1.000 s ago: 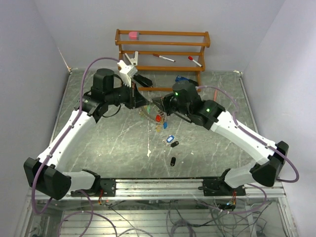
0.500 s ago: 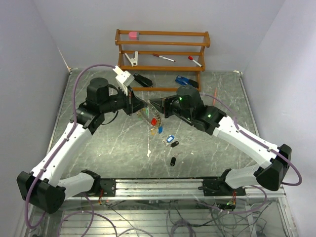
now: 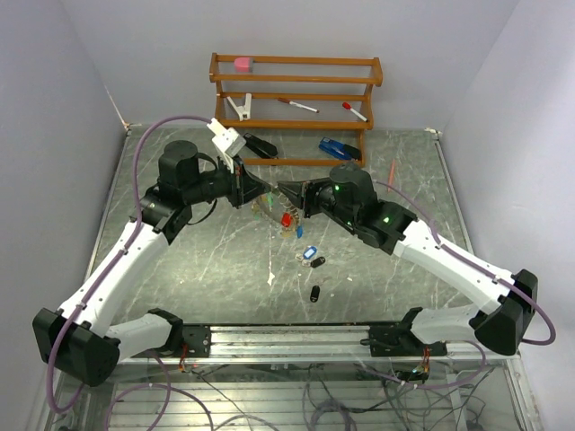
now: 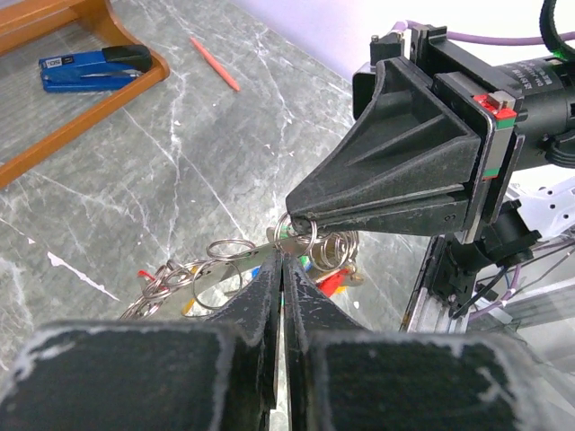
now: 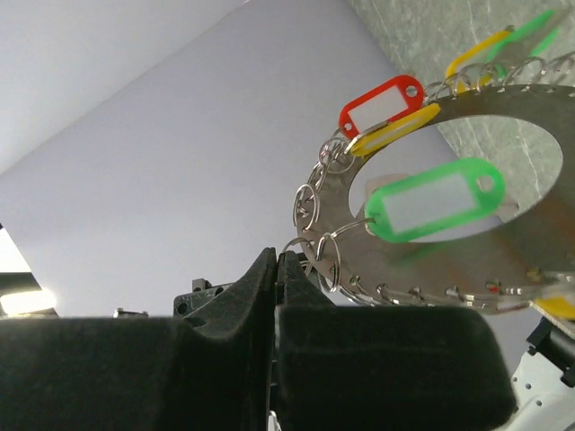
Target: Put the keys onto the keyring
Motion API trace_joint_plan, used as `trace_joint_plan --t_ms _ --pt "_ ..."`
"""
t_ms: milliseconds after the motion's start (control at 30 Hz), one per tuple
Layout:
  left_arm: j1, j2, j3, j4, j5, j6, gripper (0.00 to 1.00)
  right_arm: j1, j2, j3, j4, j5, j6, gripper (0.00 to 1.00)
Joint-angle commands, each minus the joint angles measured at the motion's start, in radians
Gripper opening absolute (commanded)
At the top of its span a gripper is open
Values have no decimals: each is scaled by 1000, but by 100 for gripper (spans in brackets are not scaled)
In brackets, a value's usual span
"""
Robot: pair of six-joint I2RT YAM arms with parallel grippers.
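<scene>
Silvery metal keyring (image 4: 229,266) is clamped above the grey desk (image 3: 198,260) by left pincer (image 4: 281,259) and right pincer (image 4: 300,221), presumably steadied for threading.

Marbled table (image 3: 225,269) carries loose keys (image 3: 310,254); wooden rack (image 3: 296,61); pen (image 4: 214,63).

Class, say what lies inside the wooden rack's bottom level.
A black stapler and a blue stapler lie there. The left arm's white wrist camera covers only the lower left corner of the wooden rack.

L tool (image 3: 265,188) & R tool (image 3: 282,189) swung level, tips now meeting at keyring (image 3: 274,212).
</scene>
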Motion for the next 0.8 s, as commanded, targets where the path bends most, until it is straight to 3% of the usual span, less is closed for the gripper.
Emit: trace_joint_plan --t_ms 0,267,433,767 --pt "3 1 5 64 19 -12 10 -3 -40 -43 132 -17 56 0" --pt "3 9 6 53 21 -12 11 -3 -33 -76 214 -39 83 0" --pt "3 13 22 17 10 4 21 -3 -45 -84 209 -16 87 0" --pt "3 7 64 -26 6 16 25 -3 -51 -65 157 16 77 0"
